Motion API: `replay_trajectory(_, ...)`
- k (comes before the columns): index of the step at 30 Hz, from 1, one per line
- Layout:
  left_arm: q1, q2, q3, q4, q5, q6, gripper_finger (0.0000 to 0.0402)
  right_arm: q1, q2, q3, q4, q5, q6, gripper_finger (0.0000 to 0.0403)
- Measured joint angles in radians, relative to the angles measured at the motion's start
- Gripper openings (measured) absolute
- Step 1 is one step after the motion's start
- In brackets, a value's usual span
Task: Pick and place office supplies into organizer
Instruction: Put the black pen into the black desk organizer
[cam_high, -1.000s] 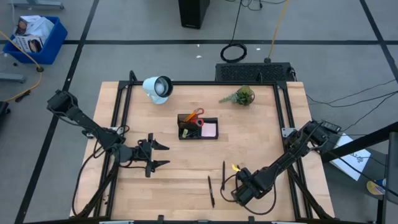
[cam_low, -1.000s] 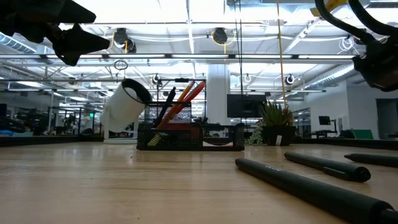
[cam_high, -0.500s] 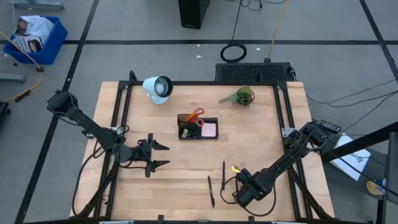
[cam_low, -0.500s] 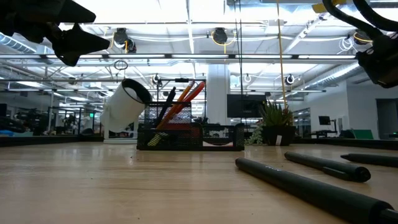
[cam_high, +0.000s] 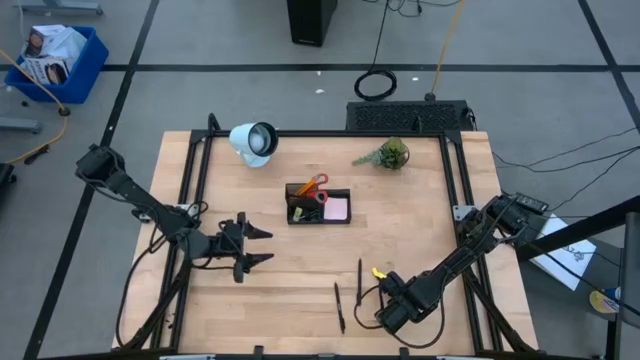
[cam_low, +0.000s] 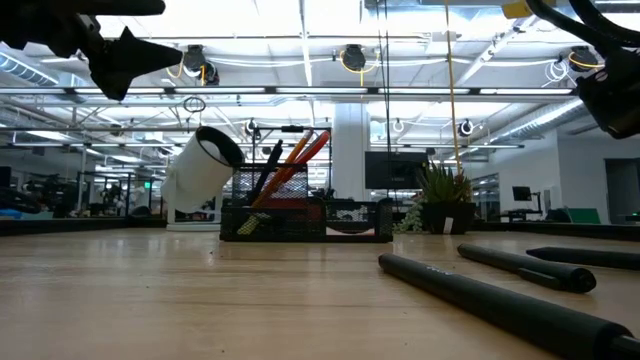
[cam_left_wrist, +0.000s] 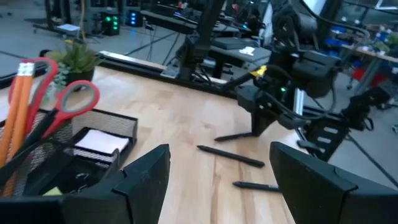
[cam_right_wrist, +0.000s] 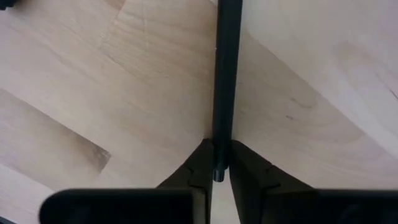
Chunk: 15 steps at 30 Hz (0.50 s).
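With scissors (cam_high: 316, 186), pencils (cam_low: 296, 153) and sticky pad (cam_high: 337, 208) already in the organizer (cam_high: 318, 218), the right gripper (cam_right_wrist: 216, 167) pinches one of three pens (cam_right_wrist: 225, 81) still on the table (cam_high: 420, 230); the left gripper (cam_high: 254, 248) hangs released nearby.

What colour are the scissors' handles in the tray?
Red. The scissors stand in the black organizer, clearest in the left wrist view.

Between the dark fingers (cam_right_wrist: 249, 180) sits a black pen (cam_right_wrist: 225, 81) on the pale, grained wooden table (cam_right_wrist: 112, 87). Farther off — red-handled scissors (cam_left_wrist: 59, 93), orange pencils (cam_left_wrist: 18, 106) and a pink sticky-note pad (cam_high: 337, 208) in the black mesh organizer (cam_left_wrist: 106, 127).
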Motion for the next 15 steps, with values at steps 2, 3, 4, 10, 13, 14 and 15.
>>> replay_trajectory(2,0.0,0.0,0.0,0.0,-0.004,-0.007,0.0278,0.0,-0.009,0.0,-0.002,0.001,-0.013,0.0026)
replay_trajectory(3,0.0,0.0,0.0,0.001,-0.004,-0.013,0.0278,0.0,-0.015,0.0,-0.002,0.002,-0.014,0.0023)
replay_trajectory(4,0.0,0.0,0.0,0.003,-0.002,-0.024,0.0278,0.0,-0.024,-0.001,-0.003,0.007,-0.012,0.0021)
replay_trajectory(10,0.025,0.0,0.0,0.003,0.025,-0.133,0.0278,-0.005,-0.096,-0.006,-0.03,0.187,-0.032,0.0021)
replay_trajectory(13,0.048,0.0,0.0,0.0,0.107,-0.161,0.0278,-0.005,-0.122,-0.01,-0.033,0.268,-0.064,0.0021)
replay_trajectory(14,0.053,0.0,0.0,0.0,0.132,-0.173,0.0278,-0.005,-0.136,-0.007,-0.023,0.29,-0.082,0.0021)
replay_trajectory(15,0.057,0.0,0.0,0.001,0.152,-0.186,0.0278,-0.005,-0.148,-0.004,-0.016,0.312,-0.103,0.0021)
